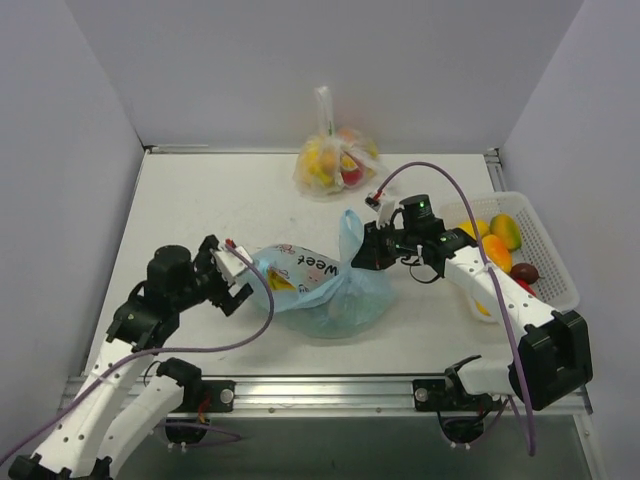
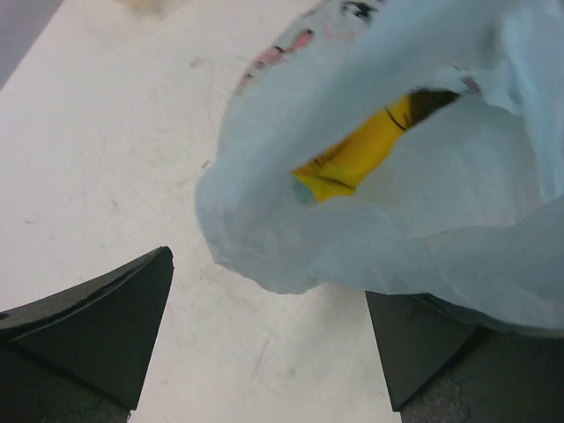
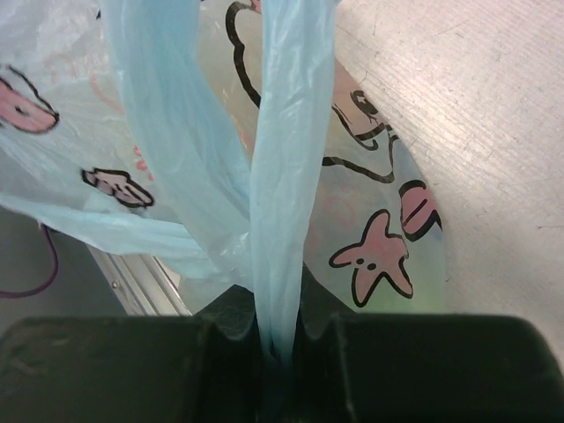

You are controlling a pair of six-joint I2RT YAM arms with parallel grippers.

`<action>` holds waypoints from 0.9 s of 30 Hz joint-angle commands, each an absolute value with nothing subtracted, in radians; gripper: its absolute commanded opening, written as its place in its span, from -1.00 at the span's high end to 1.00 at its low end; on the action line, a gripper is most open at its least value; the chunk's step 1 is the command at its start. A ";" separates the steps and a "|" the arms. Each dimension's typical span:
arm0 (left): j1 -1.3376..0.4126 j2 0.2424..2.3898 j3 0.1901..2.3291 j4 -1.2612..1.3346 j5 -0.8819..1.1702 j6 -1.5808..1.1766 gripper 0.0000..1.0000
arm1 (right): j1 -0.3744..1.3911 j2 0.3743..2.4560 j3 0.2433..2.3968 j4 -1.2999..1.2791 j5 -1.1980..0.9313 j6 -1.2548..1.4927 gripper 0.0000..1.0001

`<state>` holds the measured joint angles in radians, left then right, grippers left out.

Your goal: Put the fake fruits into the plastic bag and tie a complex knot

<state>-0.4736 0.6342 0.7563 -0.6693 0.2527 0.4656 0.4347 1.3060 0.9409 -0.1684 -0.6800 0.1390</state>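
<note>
Right now my right gripper (image 1: 365,250) is clamped on a twisted light-blue handle (image 3: 282,159) of the plastic bag (image 1: 325,290), which lies mid-table between both arms. My left gripper (image 1: 236,278) stands with jaws wide apart at the bag's mouth, gripping nothing; a yellow fruit (image 2: 361,154) shows inside

The plastic bag (image 1: 330,300) is thin, translucent, crinkled film; the counter (image 1: 220,200) matt and scuffed; the fake fruits (image 1: 505,232) glossy.

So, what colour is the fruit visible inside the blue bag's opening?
Yellow. The fruit shows best in the left wrist view, inside the plastic bag.
</note>
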 commanded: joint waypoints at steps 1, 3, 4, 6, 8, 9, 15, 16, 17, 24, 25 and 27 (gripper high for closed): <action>-0.275 0.705 0.744 -0.271 0.515 0.466 -0.95 | 0.449 1.275 0.980 -0.216 -0.698 0.071 1.00; -0.160 0.768 0.758 -0.226 0.688 0.445 -0.95 | 0.453 1.269 0.982 -0.225 -0.699 0.058 1.00; -0.138 0.788 0.767 -0.198 0.733 0.434 -0.95 | 0.454 1.263 0.982 -0.229 -0.701 0.054 1.00; -0.098 0.836 0.791 -0.199 0.915 0.500 -0.95 | 0.457 1.262 0.982 -0.233 -0.703 0.037 1.00; -0.097 0.863 0.804 -0.207 1.073 0.560 -0.95 | 0.459 1.258 0.983 -0.239 -0.706 0.016 1.00; -0.098 0.868 0.805 -0.207 1.121 0.578 -0.95 | 0.462 1.258 0.985 -0.242 -0.707 0.008 1.00; -0.181 0.916 0.819 -0.255 1.183 0.710 -0.95 | 0.471 1.258 0.992 -0.270 -0.718 -0.051 1.00; -0.199 0.919 0.819 -0.255 1.164 0.718 -0.95 | 0.471 1.259 0.994 -0.276 -0.718 -0.057 1.00; -0.246 0.925 0.819 -0.258 1.154 0.732 -0.95 | 0.472 1.256 0.996 -0.279 -0.719 -0.064 1.00; -0.406 1.002 0.873 -0.366 1.118 0.733 0.29 | 0.529 1.256 1.031 -0.301 -0.655 -0.118 1.00; -0.416 1.008 0.877 -0.371 1.115 0.714 0.48 | 0.547 1.259 1.037 -0.305 -0.649 -0.123 1.00; -0.446 1.020 0.885 -0.371 1.108 0.689 0.91 | 0.564 1.264 1.049 -0.301 -0.641 -0.123 1.00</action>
